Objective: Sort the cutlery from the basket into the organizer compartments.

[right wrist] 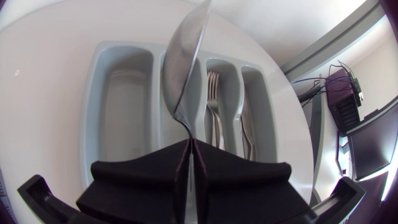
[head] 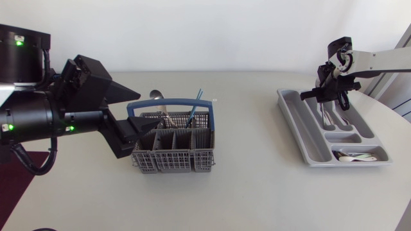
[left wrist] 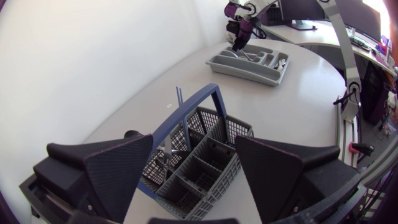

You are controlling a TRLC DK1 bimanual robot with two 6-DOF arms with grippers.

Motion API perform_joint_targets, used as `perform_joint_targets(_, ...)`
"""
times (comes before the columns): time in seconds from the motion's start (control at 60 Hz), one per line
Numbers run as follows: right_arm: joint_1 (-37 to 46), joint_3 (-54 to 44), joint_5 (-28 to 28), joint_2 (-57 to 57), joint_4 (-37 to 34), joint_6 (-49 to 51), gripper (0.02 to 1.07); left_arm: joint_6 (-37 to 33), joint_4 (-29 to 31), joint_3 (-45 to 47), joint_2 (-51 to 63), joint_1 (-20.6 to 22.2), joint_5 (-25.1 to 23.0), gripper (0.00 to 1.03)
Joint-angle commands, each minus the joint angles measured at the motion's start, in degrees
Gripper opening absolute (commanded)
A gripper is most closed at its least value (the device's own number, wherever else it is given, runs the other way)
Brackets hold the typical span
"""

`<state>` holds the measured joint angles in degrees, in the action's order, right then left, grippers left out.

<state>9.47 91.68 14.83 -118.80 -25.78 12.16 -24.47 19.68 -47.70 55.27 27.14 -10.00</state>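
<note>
A grey wire basket (head: pixel 172 154) with a blue handle (head: pixel 168 102) stands mid-table and holds a spoon (head: pixel 156 95), a blue stick (head: pixel 195 104) and other cutlery. My left gripper (head: pixel 144 113) hovers at the basket's left end, open; in the left wrist view the basket (left wrist: pixel 199 171) lies ahead between its spread fingers (left wrist: pixel 121 168). My right gripper (head: pixel 329 96) is shut on a metal spoon (right wrist: pixel 185 62) by its handle. It holds the spoon over the grey organizer (right wrist: pixel 118 99), beside the compartment with forks (right wrist: pixel 213 93).
The organizer (head: pixel 300 131) lies at the right, near the table's curved edge. Metal cutlery (head: pixel 334 119) lies in some of its long slots and white spoons (head: pixel 356 156) lie in the front cross compartment. Bare tabletop separates basket and organizer.
</note>
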Motion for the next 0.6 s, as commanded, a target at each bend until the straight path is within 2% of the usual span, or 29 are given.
perform_joint_targets(0.0,1.2,2.7,0.5,-3.9,-0.9,-1.4,0.08,-1.3,0.3,0.9,-0.7,-0.1,0.2,0.91)
perform_joint_targets(0.433,1.2,10.2,1.1,-15.2,-1.6,-2.1,0.08,-1.3,0.4,1.0,-0.8,0.5,0.2,0.91)
perform_joint_targets(0.517,0.8,11.1,0.9,-16.2,-2.5,-2.8,0.15,-1.2,0.4,1.1,-0.8,0.6,0.2,0.91)
perform_joint_targets(0.583,0.5,11.0,0.7,-16.2,-2.5,-2.9,0.25,-1.2,0.4,1.1,-0.8,0.6,0.3,0.91)
